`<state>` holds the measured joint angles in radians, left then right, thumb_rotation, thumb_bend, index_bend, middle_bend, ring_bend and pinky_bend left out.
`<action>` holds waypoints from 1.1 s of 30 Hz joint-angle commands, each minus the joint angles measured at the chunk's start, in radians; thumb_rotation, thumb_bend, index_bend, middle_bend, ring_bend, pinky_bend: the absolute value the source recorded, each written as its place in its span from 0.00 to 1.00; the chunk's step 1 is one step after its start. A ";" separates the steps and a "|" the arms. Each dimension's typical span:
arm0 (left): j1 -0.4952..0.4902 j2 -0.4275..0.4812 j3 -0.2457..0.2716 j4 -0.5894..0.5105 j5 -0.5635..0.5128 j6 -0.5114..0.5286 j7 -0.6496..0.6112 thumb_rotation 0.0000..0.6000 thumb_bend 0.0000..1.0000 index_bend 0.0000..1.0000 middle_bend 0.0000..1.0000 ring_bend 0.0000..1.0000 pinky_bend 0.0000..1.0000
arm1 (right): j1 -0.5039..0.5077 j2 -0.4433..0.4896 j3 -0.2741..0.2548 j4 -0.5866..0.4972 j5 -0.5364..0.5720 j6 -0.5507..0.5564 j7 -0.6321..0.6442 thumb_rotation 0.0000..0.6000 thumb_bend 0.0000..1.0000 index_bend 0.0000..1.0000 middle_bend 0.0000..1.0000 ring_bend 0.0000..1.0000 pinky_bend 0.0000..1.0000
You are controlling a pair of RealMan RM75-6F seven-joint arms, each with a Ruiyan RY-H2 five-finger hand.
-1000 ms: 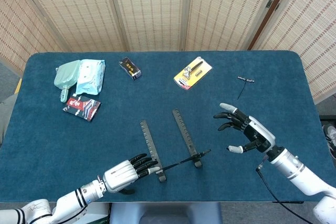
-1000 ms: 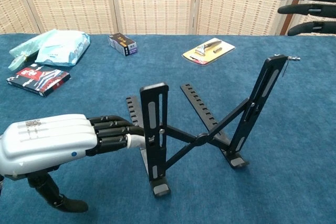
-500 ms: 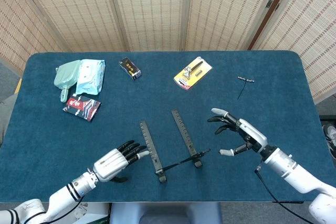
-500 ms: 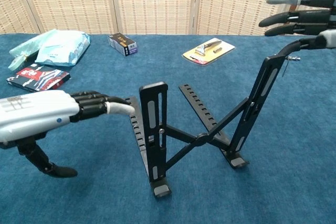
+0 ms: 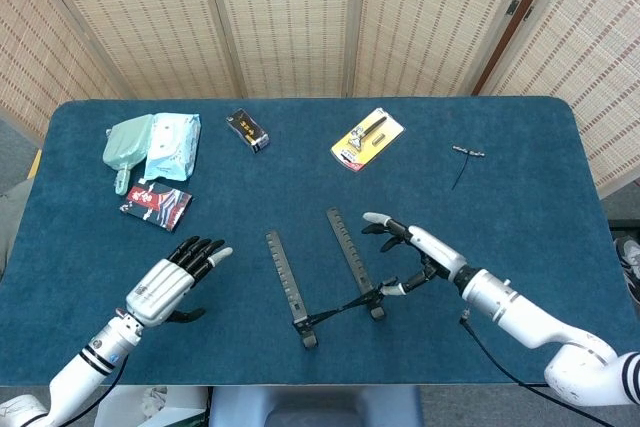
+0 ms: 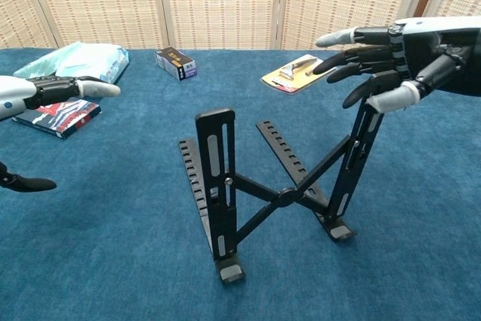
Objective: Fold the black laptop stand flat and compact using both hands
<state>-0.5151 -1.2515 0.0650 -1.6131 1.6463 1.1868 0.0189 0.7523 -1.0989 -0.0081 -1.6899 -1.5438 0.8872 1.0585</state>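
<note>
The black laptop stand (image 6: 279, 197) stands unfolded near the table's front, its two uprights raised and its crossed links joined at a centre pivot; from above the laptop stand (image 5: 325, 277) shows as two toothed rails. My right hand (image 6: 383, 58) hovers with fingers spread over the top of the right upright, thumb tip right by it; the right hand (image 5: 412, 252) holds nothing. My left hand (image 5: 170, 284) is open, well left of the stand, and shows as the left hand (image 6: 45, 92) at the chest view's left edge.
At the back left lie a pale green wipes pack (image 5: 152, 147) and a red-black packet (image 5: 155, 207). A small black box (image 5: 247, 130), a yellow blister card (image 5: 367, 138) and a small metal tool (image 5: 464, 154) lie further back on the blue table (image 5: 540, 207).
My left hand has drawn away from the left upright, moving left and back. My right hand has moved left to hover over the right upright's top. The stand keeps its shape.
</note>
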 commanded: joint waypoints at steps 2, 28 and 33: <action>0.008 0.015 -0.001 -0.009 -0.004 0.006 0.003 1.00 0.17 0.00 0.03 0.02 0.00 | 0.035 -0.048 0.057 0.015 0.090 -0.061 -0.088 1.00 0.02 0.06 0.19 0.13 0.28; -0.072 -0.008 -0.080 0.102 -0.066 -0.120 0.004 1.00 0.17 0.00 0.02 0.02 0.00 | -0.024 -0.157 0.086 0.132 0.060 0.224 -0.784 1.00 0.02 0.00 0.05 0.03 0.12; -0.117 -0.074 -0.105 0.161 -0.090 -0.174 0.007 1.00 0.17 0.00 0.01 0.01 0.00 | -0.043 -0.137 0.030 0.149 -0.036 0.238 -0.908 1.00 0.00 0.00 0.05 0.00 0.12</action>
<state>-0.6149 -1.3058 -0.0294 -1.4704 1.5669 1.0320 0.0253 0.7289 -1.2539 0.0658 -1.5593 -1.5214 1.0995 0.2186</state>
